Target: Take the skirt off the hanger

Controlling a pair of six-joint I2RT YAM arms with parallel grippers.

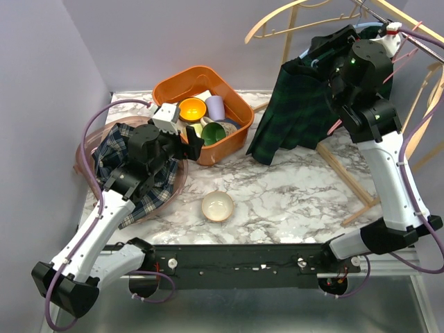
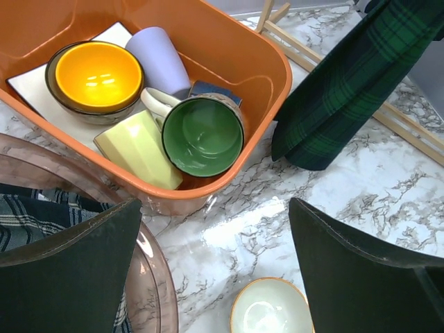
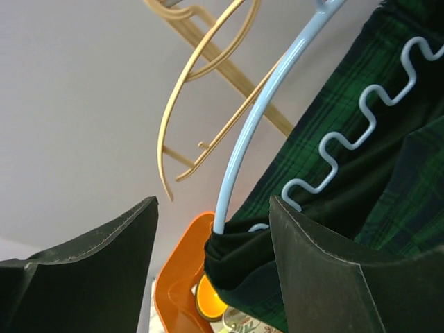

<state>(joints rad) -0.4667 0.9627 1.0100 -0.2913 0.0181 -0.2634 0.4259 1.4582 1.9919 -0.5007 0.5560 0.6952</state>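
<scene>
at right wrist and partly at top external, wavy hanger (image 3: 241, 139)

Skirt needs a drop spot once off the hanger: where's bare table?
Bare marble between the white bowl, the green plaid skirt and the wooden rack rail. Crowded left: orange bin, blue plaid cloth.

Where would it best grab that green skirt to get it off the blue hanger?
The waistband corner of the skirt, where it wraps the end of the hanger arm. Come from that free end: the arm slopes down and stops there, so the cloth could probably slide off. The open right gripper straddles it.
</scene>
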